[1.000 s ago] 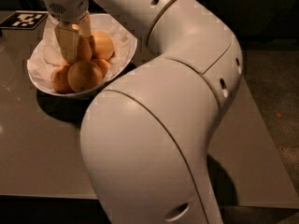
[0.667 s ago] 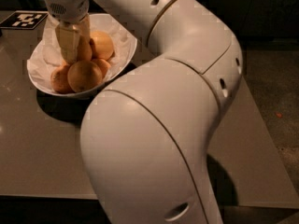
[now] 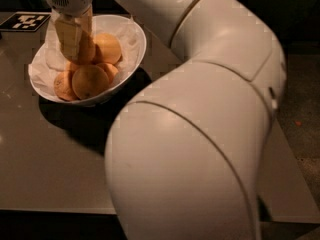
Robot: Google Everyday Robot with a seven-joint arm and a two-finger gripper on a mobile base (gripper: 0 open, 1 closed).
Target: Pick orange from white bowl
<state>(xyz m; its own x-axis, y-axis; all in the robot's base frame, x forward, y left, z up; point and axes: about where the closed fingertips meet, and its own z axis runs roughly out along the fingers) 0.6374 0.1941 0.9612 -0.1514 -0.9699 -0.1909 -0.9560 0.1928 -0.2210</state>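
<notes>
The white bowl (image 3: 131, 59), lined with crumpled white paper, stands on the table at the upper left and holds several oranges. My gripper (image 3: 74, 51) reaches down into the bowl from above, at its back left. It stands right against a pale orange (image 3: 90, 51), which it partly hides. A large round orange (image 3: 108, 46) lies just to the right of that one. An orange with a dark spot (image 3: 90, 81) lies at the front. Another orange (image 3: 62, 86) lies at the front left.
My big white arm (image 3: 200, 134) fills the right and the foreground and hides much of the grey table (image 3: 45, 154). A black-and-white marker tag (image 3: 24, 21) lies on the table at the far left, behind the bowl.
</notes>
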